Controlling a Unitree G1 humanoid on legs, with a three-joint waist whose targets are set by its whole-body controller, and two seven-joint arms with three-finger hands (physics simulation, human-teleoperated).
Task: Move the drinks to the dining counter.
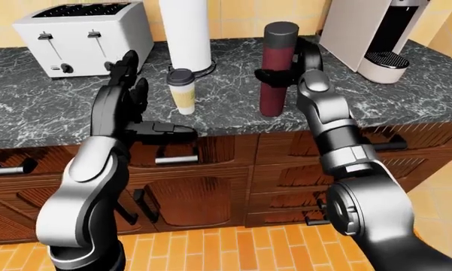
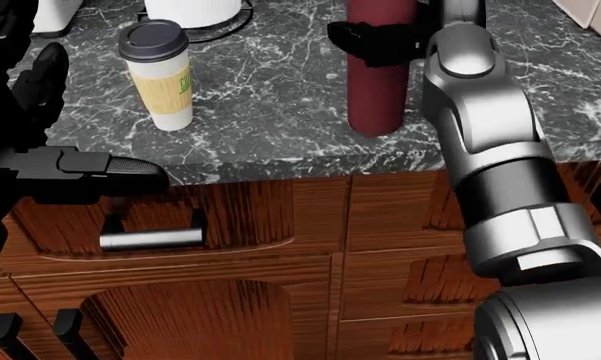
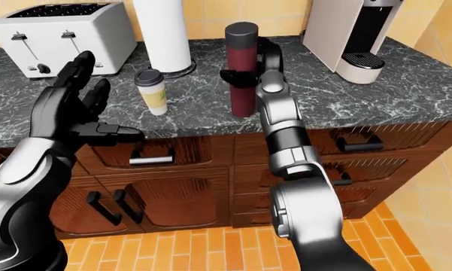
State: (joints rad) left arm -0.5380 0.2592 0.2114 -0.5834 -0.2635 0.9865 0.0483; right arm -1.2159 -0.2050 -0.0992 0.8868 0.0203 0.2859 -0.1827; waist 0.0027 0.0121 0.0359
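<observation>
Maroon bottle [image 1: 275, 70] on marble counter [image 1: 210, 107], right hand [image 1: 280, 74] gripping, tiled floor [image 1: 233, 248]

counter [image 1: 30, 107]: polished grey marble | cabinets [image 1: 210, 192]: glossy reddish wood, metal handles | coffee cup [image 1: 182, 90]: paper, matt plastic lid | tall bottle [image 1: 276, 68]: smooth maroon | toaster [image 1: 86, 36]: white plastic

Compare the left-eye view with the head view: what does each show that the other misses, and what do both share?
Only the left-eye view shows the toaster, the coffee machine and the orange tiled floor.

Only the head view gives a close look at the drawer handle and cuts off the top of the dark red bottle.

Both show the lidded paper coffee cup, the marble counter, the right hand at the bottle and the left hand open.
</observation>
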